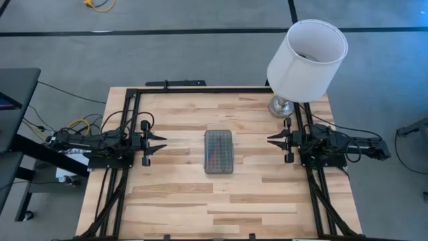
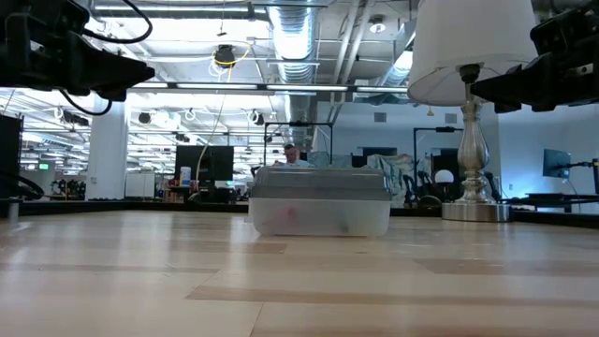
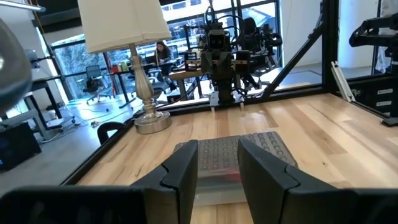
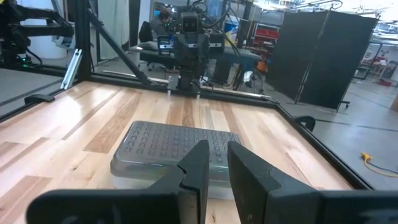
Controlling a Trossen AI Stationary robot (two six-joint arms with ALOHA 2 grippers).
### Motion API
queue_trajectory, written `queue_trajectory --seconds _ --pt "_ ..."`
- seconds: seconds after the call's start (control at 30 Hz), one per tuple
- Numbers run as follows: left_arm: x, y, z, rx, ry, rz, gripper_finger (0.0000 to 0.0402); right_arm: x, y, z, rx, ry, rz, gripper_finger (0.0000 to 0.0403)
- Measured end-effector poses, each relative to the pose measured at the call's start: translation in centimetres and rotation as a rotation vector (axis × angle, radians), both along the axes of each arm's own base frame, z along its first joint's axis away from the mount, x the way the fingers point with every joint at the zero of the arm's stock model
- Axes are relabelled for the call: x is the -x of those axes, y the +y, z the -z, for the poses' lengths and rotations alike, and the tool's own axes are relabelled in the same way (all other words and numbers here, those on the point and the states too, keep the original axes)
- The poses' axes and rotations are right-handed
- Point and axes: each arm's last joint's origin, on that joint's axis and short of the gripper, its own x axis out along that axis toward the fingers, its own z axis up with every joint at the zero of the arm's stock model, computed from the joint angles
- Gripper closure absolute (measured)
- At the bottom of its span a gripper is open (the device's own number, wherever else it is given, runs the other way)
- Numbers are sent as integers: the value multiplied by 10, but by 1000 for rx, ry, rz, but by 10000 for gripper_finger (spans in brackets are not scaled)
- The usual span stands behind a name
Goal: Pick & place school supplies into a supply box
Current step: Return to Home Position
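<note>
The supply box (image 1: 219, 151) lies shut in the middle of the bench (image 1: 174, 201), and no supplies lie outside it. The left claw (image 1: 160, 143) and the right claw (image 1: 271, 140) hang released, empty, at opposite sides. The task seems finished.

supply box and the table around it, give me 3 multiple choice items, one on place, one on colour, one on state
1. Where is the supply box? A the middle of the table; B under the lamp; C a table corner.
2. The lampshade is: A green; B white; C red.
3. The box's lid is: A off; B propped up; C shut.
A: the high view shows it centred. B: the shade is plain white. C: the low view shows the grey lid flat on the case.
</note>
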Motion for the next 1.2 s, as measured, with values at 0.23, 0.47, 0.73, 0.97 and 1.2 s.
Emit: queue_trajectory --seconds 0.23,0.47,0.73,0.97,1.2 --pt "0 0 0 13 -1 1 292 0 0 0 0 0 0 350" --pt "0 0 0 1 0 0 292 0 0 0 0 0 0 350" --pt "0 0 0 -2 1 0 292 0 0 0 0 0 0 350" --pt "0 0 0 11 0 1 292 0 0 0 0 0 0 349" --pt "0 0 0 9 0 0 292 0 0 0 0 1 0 349"
